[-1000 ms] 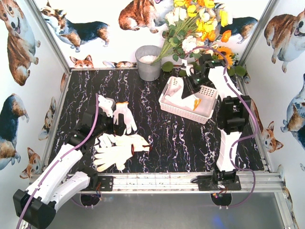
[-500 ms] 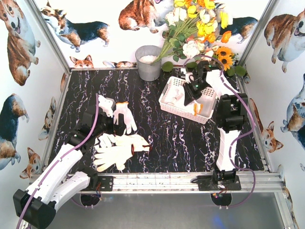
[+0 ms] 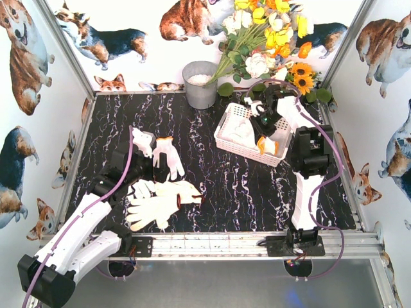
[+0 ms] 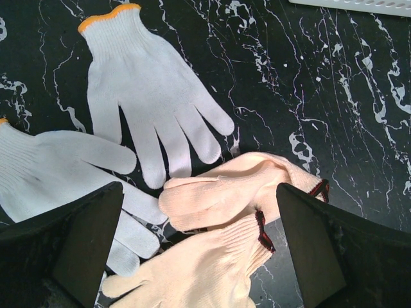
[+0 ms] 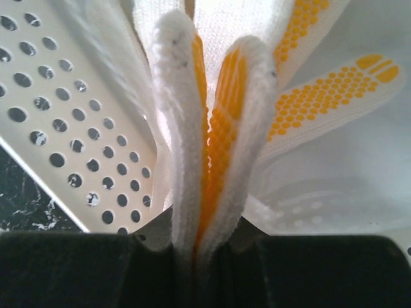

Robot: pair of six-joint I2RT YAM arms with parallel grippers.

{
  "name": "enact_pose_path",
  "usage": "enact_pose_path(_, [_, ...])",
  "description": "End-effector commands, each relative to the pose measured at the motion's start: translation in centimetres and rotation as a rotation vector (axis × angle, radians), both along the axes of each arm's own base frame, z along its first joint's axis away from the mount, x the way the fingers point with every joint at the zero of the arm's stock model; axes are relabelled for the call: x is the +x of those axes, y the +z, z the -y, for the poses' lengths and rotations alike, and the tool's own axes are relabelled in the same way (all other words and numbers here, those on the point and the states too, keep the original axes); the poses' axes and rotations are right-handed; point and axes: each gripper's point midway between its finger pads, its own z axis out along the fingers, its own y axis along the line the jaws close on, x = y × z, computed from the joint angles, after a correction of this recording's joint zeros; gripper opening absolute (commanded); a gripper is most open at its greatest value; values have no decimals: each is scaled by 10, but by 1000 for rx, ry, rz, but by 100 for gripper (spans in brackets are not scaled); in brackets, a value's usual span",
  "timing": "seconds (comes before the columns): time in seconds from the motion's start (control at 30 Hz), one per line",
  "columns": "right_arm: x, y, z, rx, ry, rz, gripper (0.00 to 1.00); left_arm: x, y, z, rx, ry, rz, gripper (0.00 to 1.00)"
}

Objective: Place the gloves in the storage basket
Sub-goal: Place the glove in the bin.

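The bench is showing black marble with white veins. One white glove is wearing an orange-yellow cuff edge. Two cream gloves are showing red-trimmed cuffs. The folded glove is displaying orange-yellow dots. The storage basket is showing white, hole-dotted plastic.

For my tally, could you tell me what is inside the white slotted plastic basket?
A cream-white knit glove lies left in the white plastic basket. The right gripper pinches a yellow-dotted glove above its floor; the arm hides the rest.

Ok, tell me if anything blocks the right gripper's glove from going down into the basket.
Nothing visible does. The right gripper holds the folded glove right over the storage basket; only another glove lies inside.
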Motion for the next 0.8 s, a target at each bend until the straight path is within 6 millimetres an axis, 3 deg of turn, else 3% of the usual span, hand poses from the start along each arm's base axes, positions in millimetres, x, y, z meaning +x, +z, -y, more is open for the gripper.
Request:
enact_pose_path(0.0, [19, 1, 5, -53, -9, 95, 0, 3, 3, -1, -7, -2, 19, 100])
enact_pose_path(0.43, [36, -9, -16, -65, 13, 161, 0, 3, 0, -1, -3, -4, 10, 100])
enact_pose_path(0.7, [39, -13, -11, -96, -16, 155, 0, 3, 0, -1, -3, -4, 10, 100])
enact_pose_path(0.77, [40, -9, -10, -98, -21, 165, 7, 3, 0, -1, -3, -4, 9, 100])
